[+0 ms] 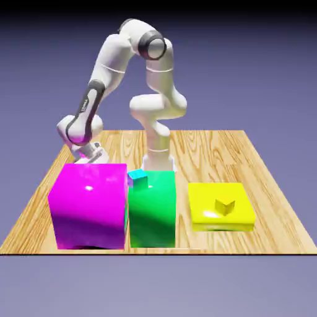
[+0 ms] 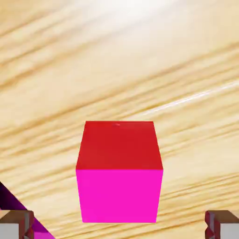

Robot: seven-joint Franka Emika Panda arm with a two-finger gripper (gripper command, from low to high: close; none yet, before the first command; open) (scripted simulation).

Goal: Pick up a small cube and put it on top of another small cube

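The pincer (image 2: 119,226) is spread wide and empty, its two tips at the hand view's bottom corners. Centred between them and a little ahead sits the small red cube (image 2: 119,154) on the wooden counter (image 2: 140,70); in the exterior view it is hidden behind the big magenta block (image 1: 90,204). To grasp well, descend straight, keeping the cube centred, then close. The small yellow cube (image 1: 225,207) waits on the yellow slab (image 1: 204,213), lower right.

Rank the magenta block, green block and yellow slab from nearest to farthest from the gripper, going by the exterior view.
The gripper sits behind the big blocks, at the exterior view's left.
1. Magenta block: just in front of it, at the left.
2. Green block: middle of the row.
3. Yellow slab: far right of the row.
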